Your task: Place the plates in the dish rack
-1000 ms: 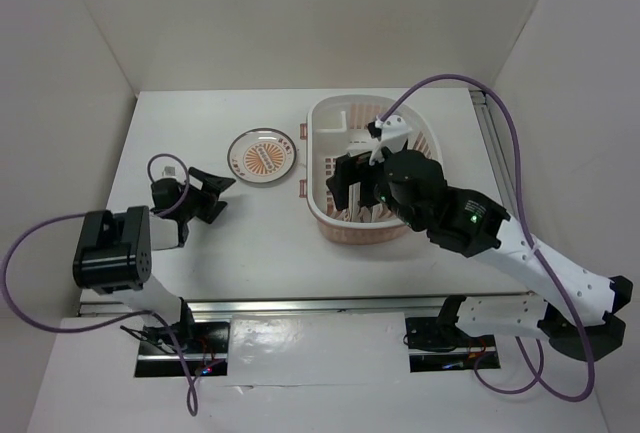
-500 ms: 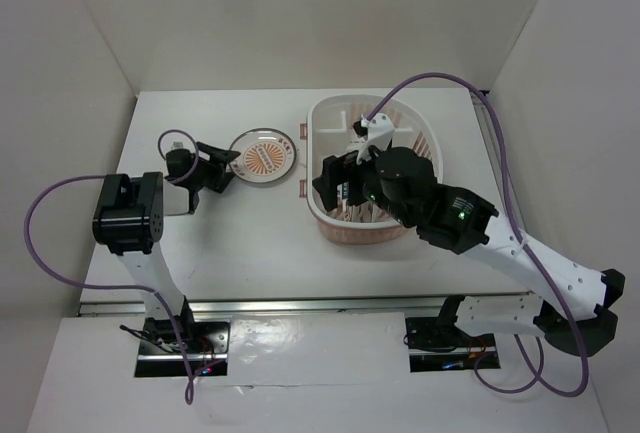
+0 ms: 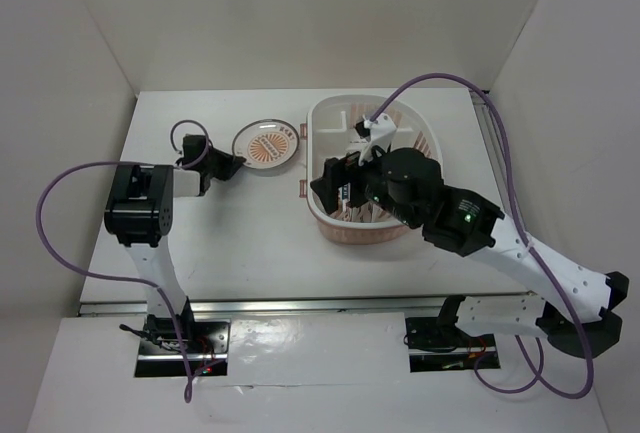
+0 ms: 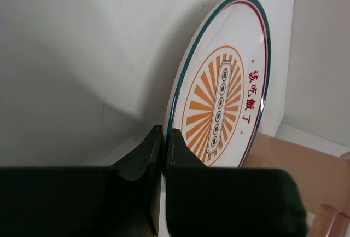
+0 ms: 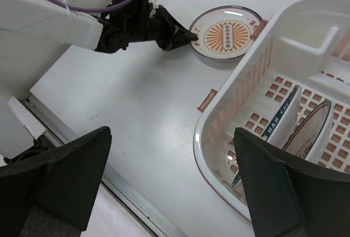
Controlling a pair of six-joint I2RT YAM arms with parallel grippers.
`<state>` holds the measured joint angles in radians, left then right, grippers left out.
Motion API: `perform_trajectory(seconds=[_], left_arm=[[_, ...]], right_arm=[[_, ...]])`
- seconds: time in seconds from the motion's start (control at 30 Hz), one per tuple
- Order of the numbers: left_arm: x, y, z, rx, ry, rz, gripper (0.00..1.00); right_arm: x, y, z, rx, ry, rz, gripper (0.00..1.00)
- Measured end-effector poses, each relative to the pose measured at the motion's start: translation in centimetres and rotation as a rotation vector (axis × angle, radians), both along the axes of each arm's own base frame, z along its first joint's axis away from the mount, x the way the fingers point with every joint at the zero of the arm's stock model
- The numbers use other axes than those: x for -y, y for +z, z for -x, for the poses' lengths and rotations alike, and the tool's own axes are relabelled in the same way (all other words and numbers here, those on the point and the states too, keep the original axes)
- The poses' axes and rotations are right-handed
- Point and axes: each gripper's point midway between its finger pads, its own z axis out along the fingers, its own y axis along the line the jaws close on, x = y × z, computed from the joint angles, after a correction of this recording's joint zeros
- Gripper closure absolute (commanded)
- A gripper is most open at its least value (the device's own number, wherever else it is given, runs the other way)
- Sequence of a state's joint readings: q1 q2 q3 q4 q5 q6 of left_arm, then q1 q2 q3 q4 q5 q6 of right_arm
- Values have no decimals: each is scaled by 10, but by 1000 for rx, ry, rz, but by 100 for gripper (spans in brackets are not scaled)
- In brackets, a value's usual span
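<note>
A white plate [image 3: 270, 143] with an orange sunburst centre and a dark rim lies on the table left of the dish rack [image 3: 318, 123]. My left gripper [image 3: 235, 164] is shut on its left rim. In the left wrist view both fingers [image 4: 156, 149] pinch the plate's [image 4: 224, 100] edge. The right wrist view shows that plate [image 5: 227, 33], the left gripper [image 5: 188, 37] and the rack [image 5: 219, 116]. Two plates stand on edge inside, one teal-lettered [image 5: 283, 117] and one red-patterned [image 5: 316, 126]. My right gripper [image 5: 172, 138] hangs open over the rack's near left rim, holding nothing.
White walls close in the table on the left, back and right. A metal rail [image 3: 300, 305] runs along the near edge. The rack's small pink handle [image 3: 302, 188] sticks out towards the left arm. Purple cables loop above both arms.
My left gripper has swung away from me and rightward to the plate and shut on its rim. The plate has shifted slightly farther away. The right arm has edged left, still open.
</note>
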<state>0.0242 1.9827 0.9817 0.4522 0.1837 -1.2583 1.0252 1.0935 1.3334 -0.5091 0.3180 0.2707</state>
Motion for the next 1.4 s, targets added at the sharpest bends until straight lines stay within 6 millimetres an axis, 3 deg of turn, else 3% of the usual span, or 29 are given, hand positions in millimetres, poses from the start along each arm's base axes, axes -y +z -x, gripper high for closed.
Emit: perform_trajectory(seconds=[0.23, 0.37, 0.43, 0.57, 0.73, 0.83, 0.97, 1.03, 1.17, 1.27, 1.4], left_arm=[[0, 3, -11, -15, -11, -30, 100], [-5, 24, 15, -57, -5, -123, 100], [-9, 43, 42, -91, -2, -193, 100], [3, 106, 93, -12, -51, -302, 100], [26, 193, 148, 231, -205, -376, 100], [28, 220, 176, 326, -275, -423, 100], [33, 245, 209, 439, -352, -456, 100], [38, 256, 221, 494, -393, -461, 100], [50, 265, 233, 563, -467, -450, 100], [58, 263, 235, 597, -508, -426, 100], [65, 252, 239, 618, -545, -398, 100]], right_arm=[[10, 13, 2, 28, -16, -23, 0], [6, 8, -7, 42, -32, 21, 0], [0, 5, -11, 52, -21, 45, 0], [-12, 3, -25, 67, 11, 74, 1], [-6, 8, -82, 55, -12, 56, 2], [9, 6, -119, 28, -20, 34, 1], [20, -1, -140, -35, 60, -33, 1], [11, -5, -133, -56, 123, -59, 1], [-28, -11, -97, -87, 297, -91, 1], [-48, -21, -76, -117, 377, -96, 1], [-58, -35, -65, -147, 409, -88, 4]])
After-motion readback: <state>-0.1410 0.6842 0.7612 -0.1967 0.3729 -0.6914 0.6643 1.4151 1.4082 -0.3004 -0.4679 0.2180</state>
